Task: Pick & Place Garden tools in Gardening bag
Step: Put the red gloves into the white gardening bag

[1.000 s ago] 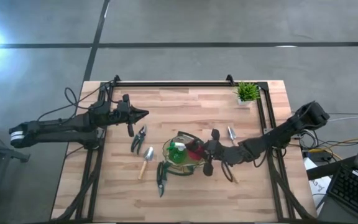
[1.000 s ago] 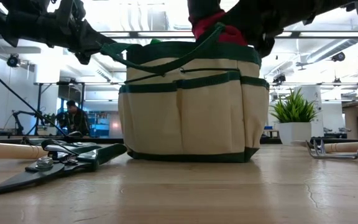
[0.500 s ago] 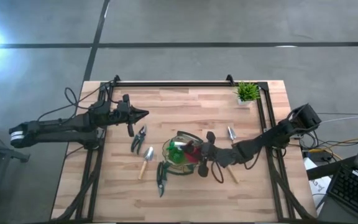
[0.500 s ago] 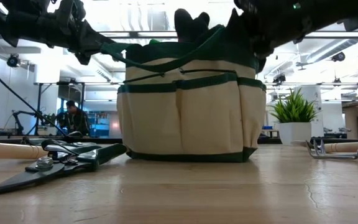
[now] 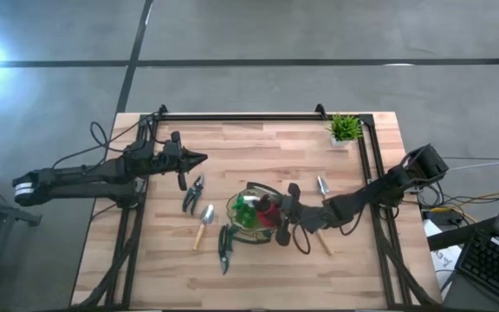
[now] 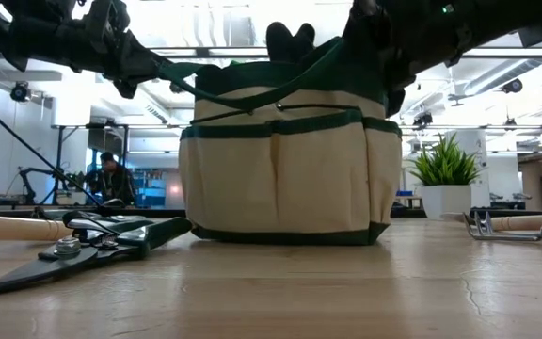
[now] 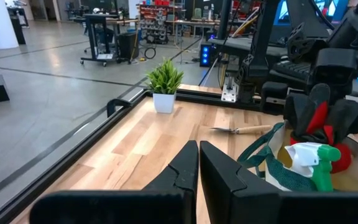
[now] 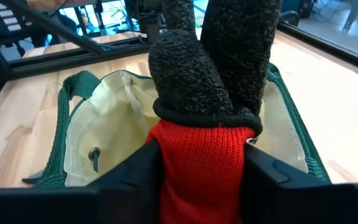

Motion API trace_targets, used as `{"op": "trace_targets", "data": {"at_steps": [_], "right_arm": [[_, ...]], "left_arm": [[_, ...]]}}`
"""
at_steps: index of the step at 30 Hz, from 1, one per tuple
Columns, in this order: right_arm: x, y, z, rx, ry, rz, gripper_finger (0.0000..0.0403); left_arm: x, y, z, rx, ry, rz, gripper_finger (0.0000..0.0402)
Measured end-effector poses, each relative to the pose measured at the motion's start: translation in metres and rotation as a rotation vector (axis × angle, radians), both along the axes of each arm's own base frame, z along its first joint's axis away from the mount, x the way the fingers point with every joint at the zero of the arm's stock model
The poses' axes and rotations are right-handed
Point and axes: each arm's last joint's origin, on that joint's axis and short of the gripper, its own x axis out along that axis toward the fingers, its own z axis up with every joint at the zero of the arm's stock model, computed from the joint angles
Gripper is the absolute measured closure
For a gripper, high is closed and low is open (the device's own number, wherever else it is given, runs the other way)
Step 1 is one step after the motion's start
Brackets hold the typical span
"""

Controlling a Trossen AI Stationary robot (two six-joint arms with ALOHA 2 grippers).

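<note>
High view: the right gripper point(image 5: 282, 218) has come down a little, and now sits at the right edge of the small round olive-tan fabric gardening bag point(image 5: 233, 211) with the dark green rim, near the tabletop's front centre.

Right pincer: opening around the red-and-black knitted glove piece point(image 8: 202, 118); the right wrist view shows the red cuff between the dark fingers and the black rubbery part standing over the bag's pale lining.

Change: a second ago the red cuff stood clear above the bag in the low view; now only the black tips of the piece point(image 6: 290, 40) show over the rim, so it has been lowered into the mouth.

Meaning: the piece is judged nearly placed; letting go is the step under way.

Already in bag: green plastic spray bottle with white head point(image 7: 312, 163).

Still on the tabletop: wood-handled silver trowel point(image 5: 203, 225) and two pairs of black pruning shears point(image 5: 191, 194) left of the bag; wood-handled rake point(image 5: 322, 185) toward the right edge.

Left gripper point(image 5: 199, 159): waiting over the left half toward the back edge, fingers pressed together on nothing, unchanged.

Bystander: little green potted plant point(image 5: 345, 129) at the back right corner.
</note>
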Motion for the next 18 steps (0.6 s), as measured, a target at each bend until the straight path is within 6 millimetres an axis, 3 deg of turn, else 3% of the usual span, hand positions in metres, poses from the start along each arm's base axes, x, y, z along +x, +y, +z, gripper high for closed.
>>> {"op": "trace_targets", "data": {"at_steps": [11, 18], "right_arm": [[-0.0040, -0.0018, 0.0071, 0.045, -0.006, -0.010, 0.0153], [-0.0042, -0.0019, 0.0080, -0.055, 0.027, 0.018, 0.0150]], "left_arm": [[0.0000, 0.0000, -0.0001, 0.000, 0.001, 0.000, 0.0382], [0.0000, 0.0000, -0.0001, -0.001, 0.001, 0.000, 0.0382]]}}
